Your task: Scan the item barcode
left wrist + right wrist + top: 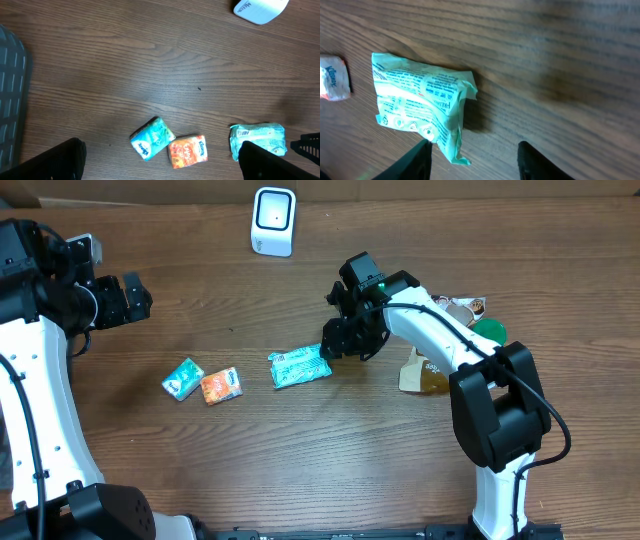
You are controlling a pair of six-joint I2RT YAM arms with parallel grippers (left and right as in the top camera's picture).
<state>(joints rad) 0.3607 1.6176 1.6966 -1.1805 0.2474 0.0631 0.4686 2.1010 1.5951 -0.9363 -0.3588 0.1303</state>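
A crumpled teal packet [300, 367] lies flat on the wooden table, printed side up [420, 105]; in the left wrist view a small barcode shows at its far left corner [257, 140]. My right gripper [336, 343] hovers at its right end, open [475, 162]; the packet's loose corner reaches between the fingers, close to the left one, and neither finger presses on it. The white scanner [273, 220] stands at the table's back edge [260, 9]. My left gripper [135, 298] is far to the left, wide open and holding nothing [162, 167].
A blue tissue pack [182, 378] and an orange one [220, 385] lie side by side left of the packet. A brown pouch [425, 372], a green item [490, 330] and another packet [465, 308] sit behind the right arm.
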